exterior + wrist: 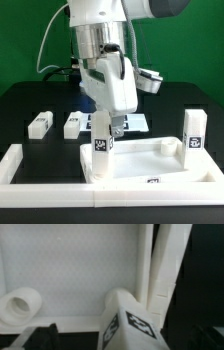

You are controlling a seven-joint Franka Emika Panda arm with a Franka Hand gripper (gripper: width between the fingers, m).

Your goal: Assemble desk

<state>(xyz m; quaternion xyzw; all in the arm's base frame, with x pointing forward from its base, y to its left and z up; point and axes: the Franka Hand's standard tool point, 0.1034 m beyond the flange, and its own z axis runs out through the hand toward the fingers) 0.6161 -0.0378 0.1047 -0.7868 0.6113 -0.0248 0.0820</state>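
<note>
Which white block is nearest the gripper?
The upright leg block under the gripper, at the tabletop's corner; two lie on the black table, one stands at the exterior view's right.

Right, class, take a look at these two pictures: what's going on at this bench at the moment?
The robot arm's pincer hangs over the white tabletop, directly above a leg standing upright at its corner on the exterior view's left. The jaws look open around that leg, not gripping it. A second leg stands upright at the tabletop's other end. A third leg and a fourth leg lie loose on the black table behind.
</note>
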